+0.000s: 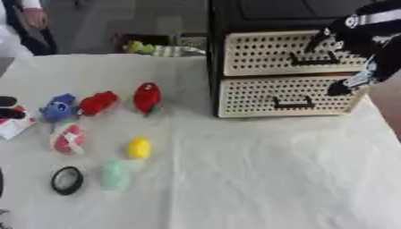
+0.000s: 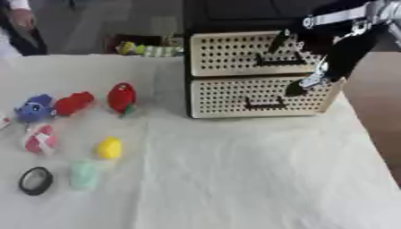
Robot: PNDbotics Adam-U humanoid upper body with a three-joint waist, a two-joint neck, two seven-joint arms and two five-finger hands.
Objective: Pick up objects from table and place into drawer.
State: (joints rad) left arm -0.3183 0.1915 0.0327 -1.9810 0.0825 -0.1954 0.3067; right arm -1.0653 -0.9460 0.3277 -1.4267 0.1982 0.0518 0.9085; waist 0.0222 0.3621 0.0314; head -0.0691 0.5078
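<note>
Right hand [image 1: 356,49]: upper right of frame, at the upper drawer [image 1: 290,53] front; fingers' state cannot be told. Small toys are spread at left on the desk [image 1: 258,179].

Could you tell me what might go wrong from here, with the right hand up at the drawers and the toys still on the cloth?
1. Both drawers look closed, and the right hand is at the upper drawer; if its fingers miss the handle, the cabinet could shift instead.
2. The toys lie close together: reaching for the red toy may knock the other red toy or the blue toy.
3. The cloth is wrinkled, so small toys like the yellow one may roll.
</note>
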